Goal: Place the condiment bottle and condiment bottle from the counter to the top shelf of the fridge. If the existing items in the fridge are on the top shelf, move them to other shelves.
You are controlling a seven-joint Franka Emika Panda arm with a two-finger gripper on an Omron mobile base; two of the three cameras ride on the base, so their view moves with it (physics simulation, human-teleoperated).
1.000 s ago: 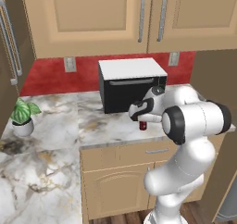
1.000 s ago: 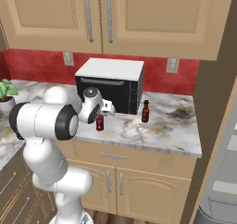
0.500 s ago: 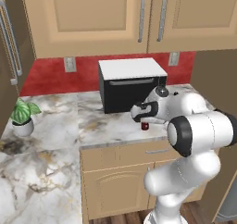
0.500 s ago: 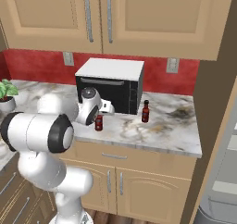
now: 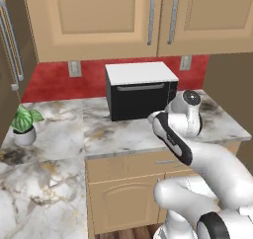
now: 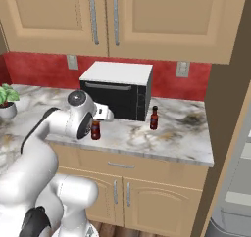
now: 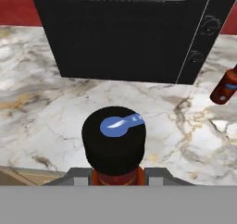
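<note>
Grasp on first bottle (image 6: 95, 130)
Gripper (image 7: 114, 181) straddles its neck, holding it lifted off the counter (image 6: 171, 140).

Both base views look forward and down at the microwave (image 5: 141, 90) from opposite sides; the hand view sits close before it.

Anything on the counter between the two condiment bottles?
No. In the right base view, only bare marble counter lies between the near condiment bottle and the far condiment bottle.
</note>
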